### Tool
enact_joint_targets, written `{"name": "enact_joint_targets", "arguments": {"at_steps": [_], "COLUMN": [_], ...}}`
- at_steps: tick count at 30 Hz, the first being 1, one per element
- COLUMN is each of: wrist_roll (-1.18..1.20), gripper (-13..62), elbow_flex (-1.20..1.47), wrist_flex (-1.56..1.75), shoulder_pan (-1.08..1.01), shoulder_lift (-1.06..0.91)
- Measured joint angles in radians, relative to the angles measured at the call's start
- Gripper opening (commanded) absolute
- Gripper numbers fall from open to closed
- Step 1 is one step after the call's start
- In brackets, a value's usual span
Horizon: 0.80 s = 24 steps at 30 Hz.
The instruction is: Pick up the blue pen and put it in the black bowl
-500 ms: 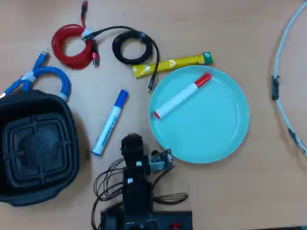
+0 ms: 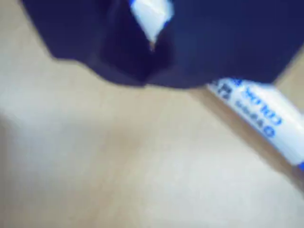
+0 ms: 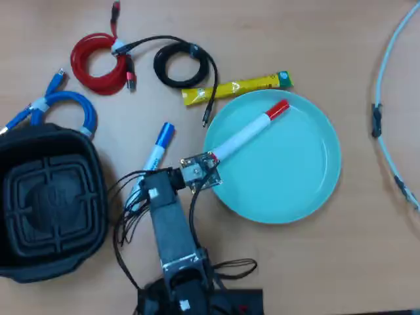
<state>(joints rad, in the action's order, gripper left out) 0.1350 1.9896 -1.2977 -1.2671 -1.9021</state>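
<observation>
The blue pen (image 3: pixel 155 151), a white marker with a blue cap, lies on the wooden table in the overhead view, its cap pointing up and to the right. The black bowl (image 3: pixel 97 216) stands left of it, squarish, with nothing in it. My gripper (image 3: pixel 151 187) is down over the pen's lower end, hidden under the wrist. In the wrist view the dark, blurred gripper (image 2: pixel 142 76) fills the top, and the pen's printed barrel (image 2: pixel 256 114) runs out from under it to the right. The jaws do not show apart.
A turquoise plate (image 3: pixel 315 197) to the right holds a red-capped white marker (image 3: pixel 249 131). Red (image 3: pixel 98 62), black (image 3: pixel 184 65) and blue (image 3: pixel 65 108) coiled cables and a yellow sachet (image 3: pixel 236 86) lie at the back. A light blue cable (image 3: pixel 387 98) runs down the far right.
</observation>
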Motion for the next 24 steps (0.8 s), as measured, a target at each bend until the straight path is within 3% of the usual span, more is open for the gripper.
{"name": "enact_joint_targets", "arguments": {"at_steps": [5,19,24], "wrist_roll": [-0.101,-0.683,-0.739], "gripper": [-6.5,-5.4,5.9], "elbow_flex": [-0.002,-0.170,-0.170], "wrist_flex": [0.000,-0.012,-0.012], "shoulder_pan": [0.003,0.061,0.081], "shoulder_lift": [0.000,0.000,0.026]}}
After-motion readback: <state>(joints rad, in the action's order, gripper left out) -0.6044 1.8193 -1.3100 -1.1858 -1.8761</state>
